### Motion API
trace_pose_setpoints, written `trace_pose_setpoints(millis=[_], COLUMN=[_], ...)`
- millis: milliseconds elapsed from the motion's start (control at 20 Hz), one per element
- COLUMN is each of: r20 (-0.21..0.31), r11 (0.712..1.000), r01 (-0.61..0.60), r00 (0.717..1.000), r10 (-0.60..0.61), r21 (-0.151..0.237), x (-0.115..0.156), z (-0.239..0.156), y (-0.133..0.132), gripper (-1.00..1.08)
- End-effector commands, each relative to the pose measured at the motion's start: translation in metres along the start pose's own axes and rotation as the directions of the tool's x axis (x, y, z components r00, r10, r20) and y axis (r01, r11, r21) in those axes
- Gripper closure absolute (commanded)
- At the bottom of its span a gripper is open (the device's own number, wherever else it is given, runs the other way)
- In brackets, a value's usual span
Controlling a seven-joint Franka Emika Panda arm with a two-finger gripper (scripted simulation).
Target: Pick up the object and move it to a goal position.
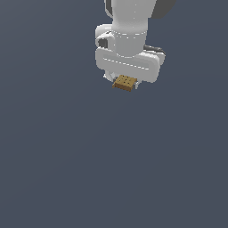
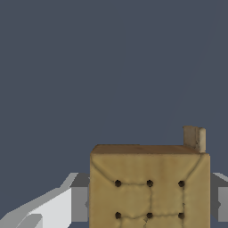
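The white arm reaches down from above, and its hand (image 1: 126,83) holds the block (image 1: 125,83) tucked right beneath the wide white body. The block is a small flat tan-brown piece with a grid of dark dots on its face, narrower than the hand that carries it. In the wrist view the block (image 2: 149,187) fills the space between the two grey fingers (image 2: 80,202), which sit just against its sides, so the hand looks clamped on it across its narrow width, probably because that is the span the fingers can close over. The block's dotted face lies roughly level, which keeps the hold steady. Around it there is only the plain dark grey surface (image 1: 53,156), and I cannot tell whether the block is lifted clear of it. No goal marker shows, so I cannot judge how far it must travel.
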State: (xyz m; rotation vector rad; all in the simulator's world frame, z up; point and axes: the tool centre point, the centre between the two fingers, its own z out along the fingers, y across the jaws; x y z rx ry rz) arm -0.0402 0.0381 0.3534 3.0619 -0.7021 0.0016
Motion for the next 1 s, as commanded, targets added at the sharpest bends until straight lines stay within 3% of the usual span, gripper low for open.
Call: trace_pose_setpoints(millis=[0, 450, 950], r20=[0.001, 0.001, 0.001], r11=[1.000, 1.000, 1.000], r01=[0.000, 0.001, 0.001], r00=[1.000, 1.000, 1.000], r10=[0.000, -0.001, -0.001], r21=[0.000, 0.000, 0.000], x=[0.002, 0.009, 0.010], z=[-0.020, -0.063, -0.068], y=[-0.001, -0.005, -0.006], gripper=[1.08, 1.08, 1.08])
